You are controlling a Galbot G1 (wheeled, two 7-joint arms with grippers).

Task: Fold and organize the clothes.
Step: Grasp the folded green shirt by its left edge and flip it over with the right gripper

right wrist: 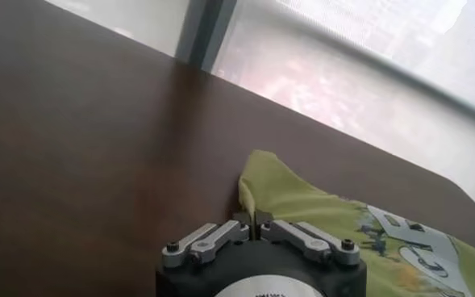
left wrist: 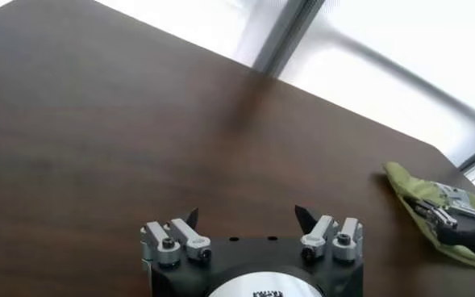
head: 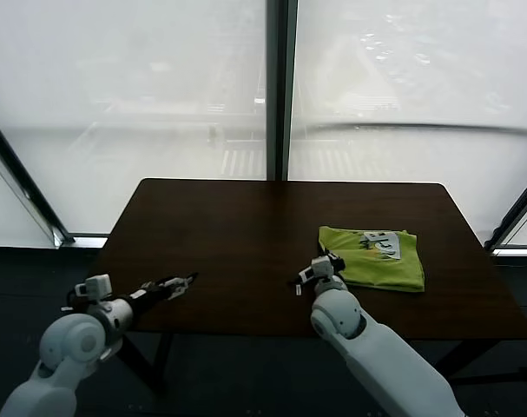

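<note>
The lime-green T-shirt (head: 380, 265) lies folded into a small rectangle on the right part of the dark brown table (head: 237, 226), its white graphic facing up. My right gripper (head: 331, 259) is at the shirt's left edge. In the right wrist view the gripper (right wrist: 251, 218) is shut on a thin fold of the T-shirt (right wrist: 302, 198) at its near corner. My left gripper (head: 187, 280) hovers open and empty over the table's front left part, far from the shirt. It also shows open in the left wrist view (left wrist: 247, 216), with the T-shirt (left wrist: 418, 194) far off.
The table's front edge (head: 246, 328) runs just under both grippers. Large frosted windows with a dark central post (head: 278, 87) stand behind the table. Bare tabletop lies between the two grippers.
</note>
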